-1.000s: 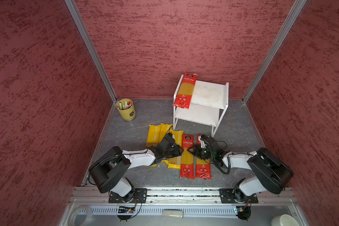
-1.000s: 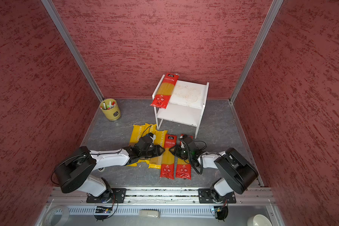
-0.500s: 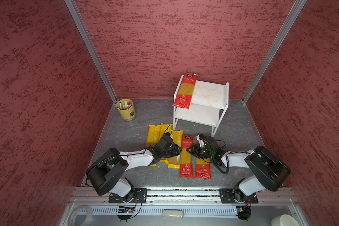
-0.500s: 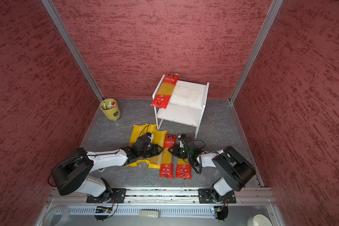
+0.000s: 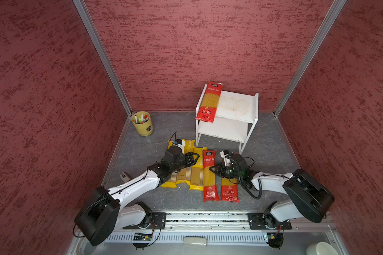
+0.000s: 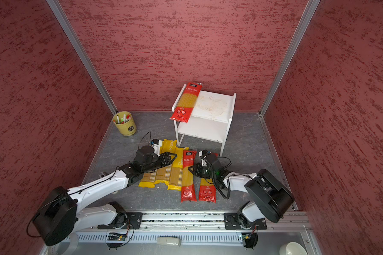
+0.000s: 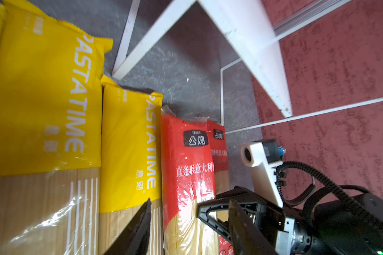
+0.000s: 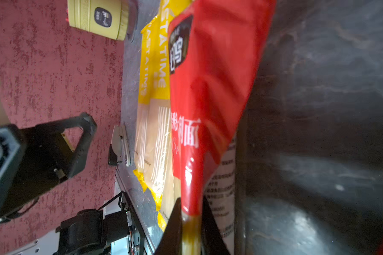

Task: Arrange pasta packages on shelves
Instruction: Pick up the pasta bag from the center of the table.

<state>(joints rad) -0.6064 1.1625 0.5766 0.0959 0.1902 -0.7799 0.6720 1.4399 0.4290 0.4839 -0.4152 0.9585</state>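
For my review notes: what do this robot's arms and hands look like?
The left arm and right arm are white shells with bulky black rounded joints. The left hand and right hand are black, with hollow triangular fingers. A coiled black cable runs along the right arm; each wrist carries a white camera bracket.

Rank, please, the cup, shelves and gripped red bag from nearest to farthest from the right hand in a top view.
1. Red bag: pinched in the right hand.
2. Shelves: behind it.
3. Cup: far back-left corner.
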